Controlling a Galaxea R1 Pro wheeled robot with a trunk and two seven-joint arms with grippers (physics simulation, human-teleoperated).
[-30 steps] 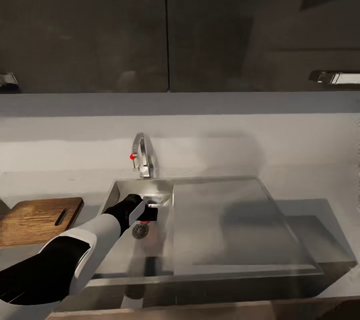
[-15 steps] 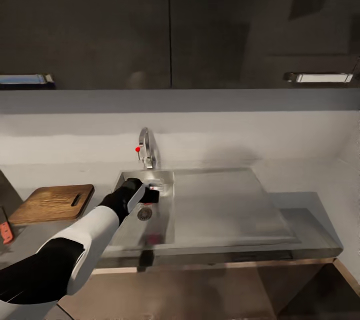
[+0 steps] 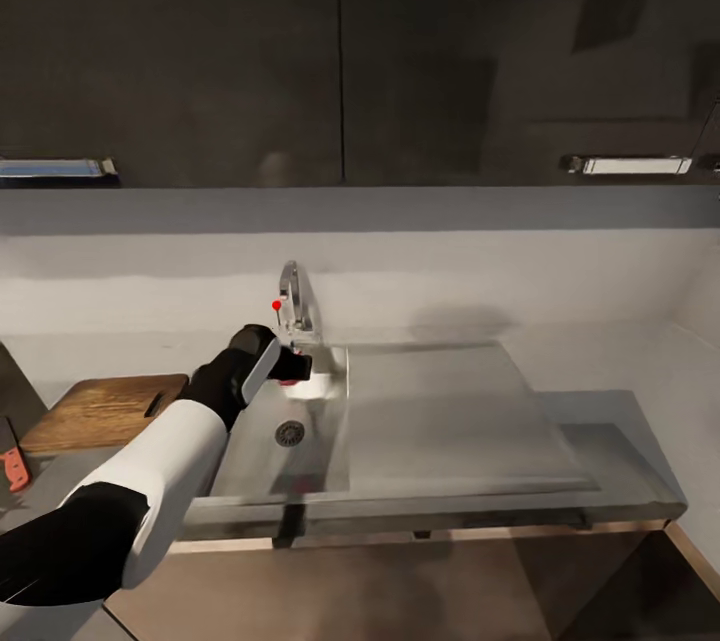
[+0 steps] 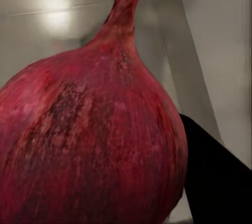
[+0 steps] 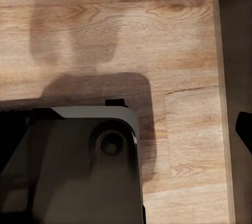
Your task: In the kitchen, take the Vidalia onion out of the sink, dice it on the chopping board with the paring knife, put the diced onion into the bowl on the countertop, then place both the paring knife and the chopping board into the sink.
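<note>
Left pincer [image 3: 297, 366] risen from sink [image 3: 450, 441] basin — onion [image 4: 89, 140] gripped, near tap [image 3: 292, 301].

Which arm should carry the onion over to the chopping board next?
Left. The left gripper is shut on the onion over the sink, and the chopping board lies on the countertop on that same side. The right wrist view looks down at wooden floor.

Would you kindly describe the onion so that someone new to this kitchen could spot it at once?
Find the steel sink set in the grey countertop, then the chrome tap at its back edge. Just in front of the tap, above the basin, the left gripper holds the onion. It is the one round thing here, deep red and papery, with a pointed neck.
</note>
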